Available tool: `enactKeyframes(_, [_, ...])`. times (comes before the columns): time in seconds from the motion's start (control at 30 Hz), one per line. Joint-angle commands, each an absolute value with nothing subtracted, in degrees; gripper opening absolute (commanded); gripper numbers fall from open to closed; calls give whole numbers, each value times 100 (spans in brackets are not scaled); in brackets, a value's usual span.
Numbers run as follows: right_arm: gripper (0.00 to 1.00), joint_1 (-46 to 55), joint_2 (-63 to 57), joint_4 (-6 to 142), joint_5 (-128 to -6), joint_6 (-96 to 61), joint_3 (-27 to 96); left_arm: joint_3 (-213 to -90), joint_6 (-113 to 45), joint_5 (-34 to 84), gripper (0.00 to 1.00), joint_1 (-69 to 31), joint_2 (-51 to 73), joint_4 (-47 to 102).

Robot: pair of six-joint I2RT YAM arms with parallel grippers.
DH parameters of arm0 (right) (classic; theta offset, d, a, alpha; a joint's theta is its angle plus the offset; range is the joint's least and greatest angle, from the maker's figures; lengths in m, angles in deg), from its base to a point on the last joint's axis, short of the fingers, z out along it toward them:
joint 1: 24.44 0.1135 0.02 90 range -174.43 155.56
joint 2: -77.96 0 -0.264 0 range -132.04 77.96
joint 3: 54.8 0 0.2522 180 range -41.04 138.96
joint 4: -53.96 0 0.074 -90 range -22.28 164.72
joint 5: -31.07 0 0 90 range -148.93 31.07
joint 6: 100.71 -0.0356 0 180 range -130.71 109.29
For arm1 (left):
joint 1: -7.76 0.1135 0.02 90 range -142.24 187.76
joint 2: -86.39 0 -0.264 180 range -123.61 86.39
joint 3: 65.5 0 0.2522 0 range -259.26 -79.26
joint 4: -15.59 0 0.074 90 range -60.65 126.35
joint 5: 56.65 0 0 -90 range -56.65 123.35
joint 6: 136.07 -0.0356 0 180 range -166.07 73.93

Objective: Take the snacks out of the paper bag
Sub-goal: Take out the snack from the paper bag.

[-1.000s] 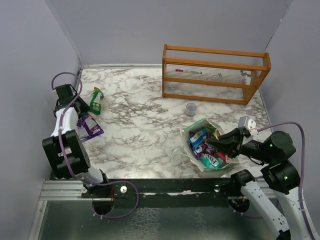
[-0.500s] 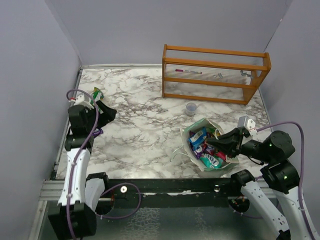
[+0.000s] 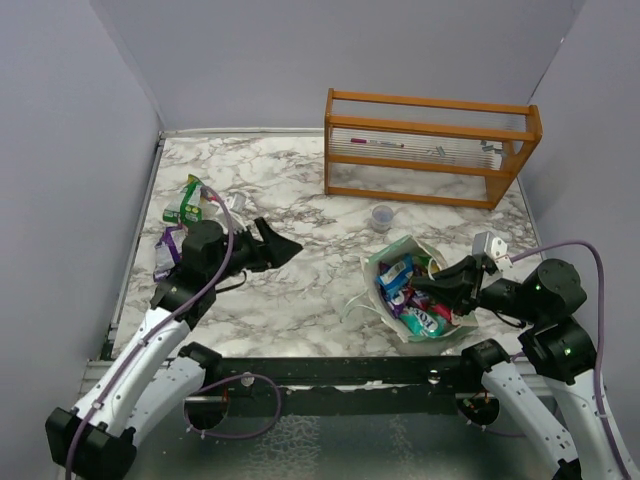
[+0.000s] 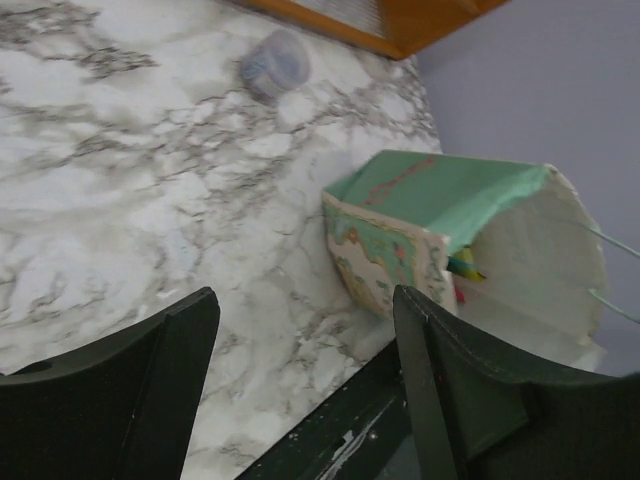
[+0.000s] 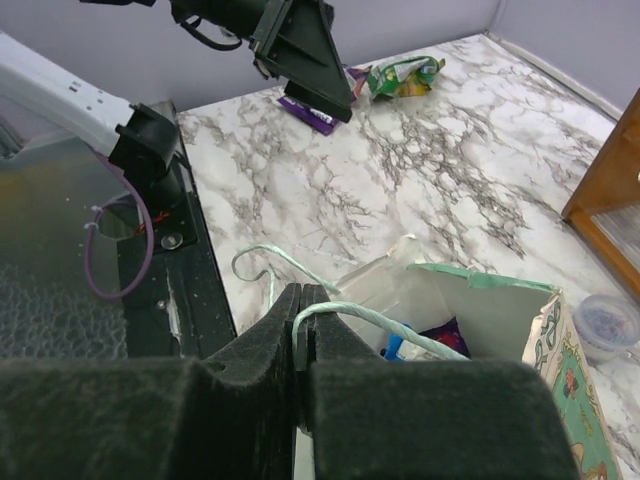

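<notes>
Marble table (image 3: 300, 200) bears cup (image 3: 382, 215) near paper bag (image 4: 440, 195), right claw (image 5: 298, 297) pinching its handle (image 5: 345, 308), left claw (image 4: 303, 305) open.

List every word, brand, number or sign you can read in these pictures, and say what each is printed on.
Only one can be read.
The snacks in the paper bag: "FOX'S" on the teal packet; other printed labels, too small.
Loose green packet and purple packet: labels blurred.
Side of the paper bag: printed pattern, no legible words.
The orange rack: small marks inside, illegible.
</notes>
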State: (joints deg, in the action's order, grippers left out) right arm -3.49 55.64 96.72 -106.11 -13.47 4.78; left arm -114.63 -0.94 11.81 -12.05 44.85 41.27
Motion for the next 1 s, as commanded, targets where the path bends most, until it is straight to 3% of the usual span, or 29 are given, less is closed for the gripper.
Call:
enactKeyframes(0.0, [2,-317,5599,9344,-11124,-1400,432,-12241,-55,1825,72,-2384,4211,3649])
enactKeyframes(0.2, [2,-317,5585,9331,-11395,-1406,502,-12490,-31,2236,71,-4003,3320,2945])
enactKeyframes(0.37, [2,-320,5624,9293,-11450,-1419,452,-13024,-483,3420,70,-5466,2812,2997])
enactKeyframes(0.47, [2,-317,5665,9290,-11369,-1438,458,-13398,-691,3940,62,-5945,2327,3257])
enactKeyframes(0.77, [2,-291,5761,9313,-11272,-1440,460,-14701,-1028,5505,27,-6792,758,4617])
enactKeyframes(0.97, [2,-290,5797,9341,-11168,-1414,463,-14238,-731,5696,24,-6797,880,4256])
